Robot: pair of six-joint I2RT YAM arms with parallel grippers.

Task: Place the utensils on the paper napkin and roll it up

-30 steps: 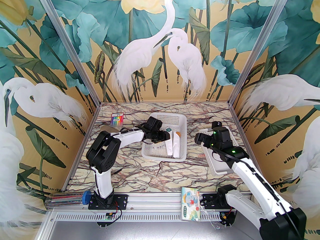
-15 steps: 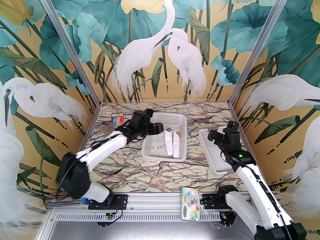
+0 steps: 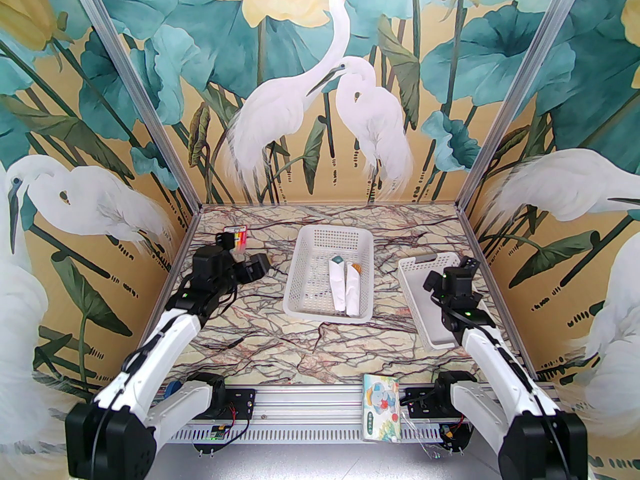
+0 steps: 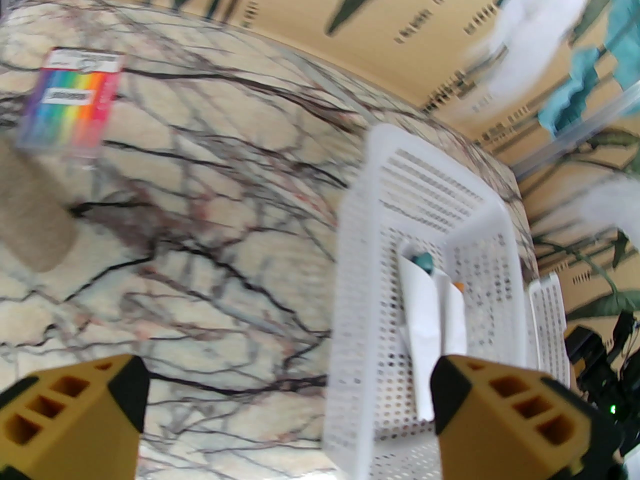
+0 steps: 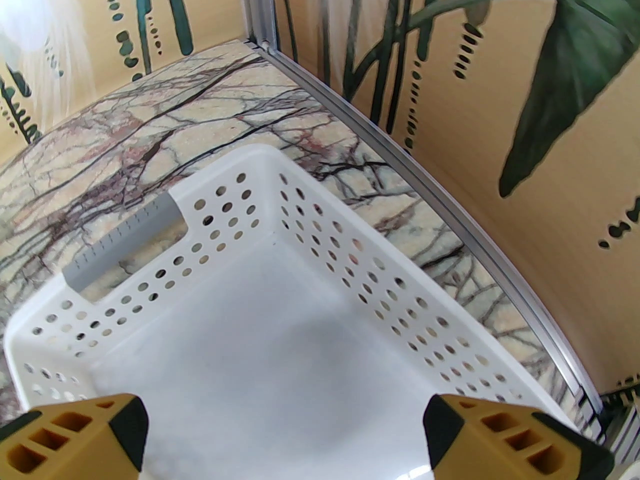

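Rolled white paper napkin (image 3: 338, 288), teal utensil tip (image 3: 337, 259) poking out, lies in the middle basket (image 3: 295, 278) beside an orange-tipped roll (image 3: 354, 290). The left end effector (image 4: 287, 393) and right end effector (image 5: 285, 418) gape empty.

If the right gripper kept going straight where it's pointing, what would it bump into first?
Most likely the white basket: the right gripper, jaws wide open, points down into it, so it would probably touch the basket's bare floor first. Depth is hard to judge.

Inside the perforated white plastic basket (image 3: 299, 268), a rolled white paper napkin (image 3: 338, 288) hides all but a teal utensil tip (image 3: 337, 258). At ten o'clock, the black left arm (image 3: 210, 274) covers part of the rainbow-striped card pack (image 3: 240, 230).
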